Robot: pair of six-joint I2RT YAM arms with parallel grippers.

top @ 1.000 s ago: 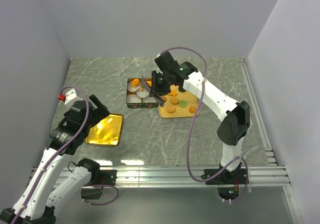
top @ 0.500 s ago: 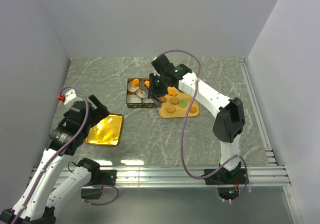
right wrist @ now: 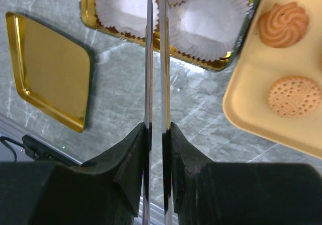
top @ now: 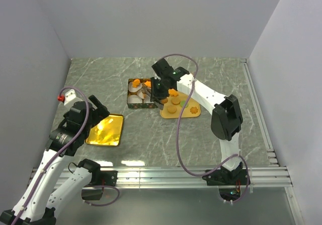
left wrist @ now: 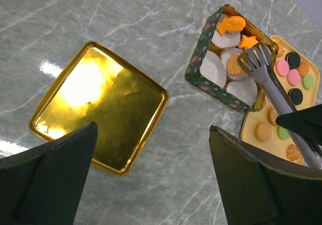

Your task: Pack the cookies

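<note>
Cookies lie on a yellow tray (top: 194,112): pink (left wrist: 283,67), black (left wrist: 293,59), green (left wrist: 308,81), a golden swirl (right wrist: 283,23) and a dotted round one (right wrist: 294,96). A green tin (top: 129,98) holds white paper cups with a fish-shaped cookie (left wrist: 230,24), a flower one (left wrist: 247,42) and a round one (left wrist: 234,66). My right gripper (top: 160,88) (right wrist: 157,129) is shut on metal tongs (right wrist: 149,59). Their head (left wrist: 254,61) hangs over the tin beside the round cookie. I cannot tell whether the tongs hold a cookie. My left gripper (top: 98,109) (left wrist: 153,128) is open and empty.
The tin's gold lid (top: 104,129) (left wrist: 100,106) lies upside down on the grey marble table left of the tin, under my left gripper. It also shows in the right wrist view (right wrist: 48,74). Grey walls stand on three sides; a metal rail runs along the near edge.
My right arm has swung its elbow and wrist left while the tongs stay over the tin. The left arm has not moved.
</note>
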